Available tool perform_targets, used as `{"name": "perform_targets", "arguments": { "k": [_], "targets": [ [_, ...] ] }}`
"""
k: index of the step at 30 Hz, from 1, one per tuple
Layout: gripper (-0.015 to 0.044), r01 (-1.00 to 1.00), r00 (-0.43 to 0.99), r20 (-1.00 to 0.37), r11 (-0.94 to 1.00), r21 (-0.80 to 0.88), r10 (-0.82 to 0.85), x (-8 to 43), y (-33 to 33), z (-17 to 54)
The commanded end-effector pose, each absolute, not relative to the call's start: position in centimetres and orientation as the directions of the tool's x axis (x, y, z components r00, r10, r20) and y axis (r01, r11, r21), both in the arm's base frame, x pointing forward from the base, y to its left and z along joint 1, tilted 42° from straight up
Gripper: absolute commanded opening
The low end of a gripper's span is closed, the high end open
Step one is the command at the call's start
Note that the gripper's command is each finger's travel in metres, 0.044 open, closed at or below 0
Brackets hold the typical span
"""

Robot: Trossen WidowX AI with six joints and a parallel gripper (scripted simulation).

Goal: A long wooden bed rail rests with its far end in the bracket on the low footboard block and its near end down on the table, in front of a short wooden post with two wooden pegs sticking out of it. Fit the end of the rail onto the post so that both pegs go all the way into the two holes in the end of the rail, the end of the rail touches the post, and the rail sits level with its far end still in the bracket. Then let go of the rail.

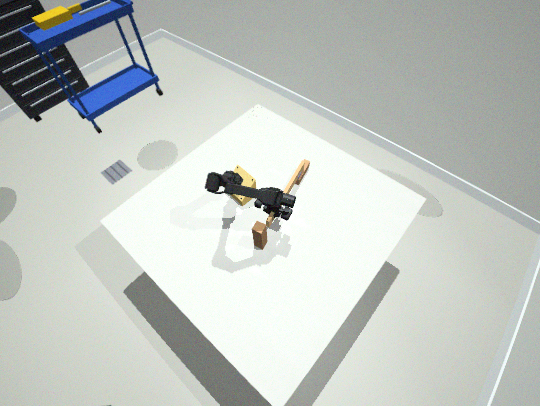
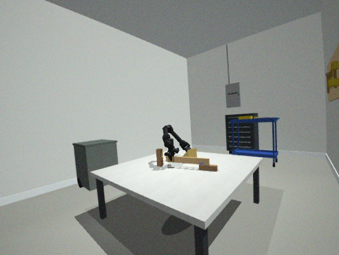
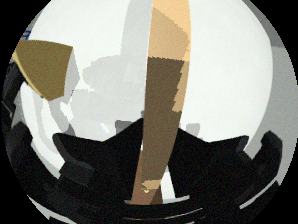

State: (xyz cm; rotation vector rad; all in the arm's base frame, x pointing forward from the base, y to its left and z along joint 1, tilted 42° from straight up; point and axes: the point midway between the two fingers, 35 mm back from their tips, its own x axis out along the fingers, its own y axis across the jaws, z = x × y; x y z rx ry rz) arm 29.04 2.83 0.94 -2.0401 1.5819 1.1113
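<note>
Brown post (image 1: pixel 259 236) (image 2: pixel 159 157) stands just beyond the near end of the rail (image 1: pixel 296 178) (image 2: pixel 191 160) (image 3: pixel 162 105); gripper (image 1: pixel 272 215) (image 2: pixel 169 158) (image 3: pixel 152 121) open over rail, whose long axis points postward.

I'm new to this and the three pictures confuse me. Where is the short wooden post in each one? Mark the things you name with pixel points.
Top: just below the center, under the gripper (image 1: pixel 274 212) (image 2: pixel 170 157) (image 3: pixel 152 121).
Exterior: the short wooden post (image 1: pixel 259 236) (image 2: pixel 159 157) stands slightly left of center on the table, left of the gripper.
Wrist: probably the brown piece at the bottom, mostly hidden; I can't be certain.
Shared landmark: the long wooden rail (image 1: pixel 294 181) (image 2: pixel 191 160) (image 3: pixel 164 90).
</note>
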Motion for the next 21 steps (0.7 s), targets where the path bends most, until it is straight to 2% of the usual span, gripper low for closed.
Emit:
{"name": "perform_targets", "arguments": {
  "k": [1,21],
  "targets": [
    [0.0,-0.923,0.083,-0.748,-0.334,0.191,-0.659,29.09,2.92,0.82],
    [0.0,-0.923,0.083,-0.748,-0.334,0.192,-0.659,29.01,3.11,1.06]
  ]
}}
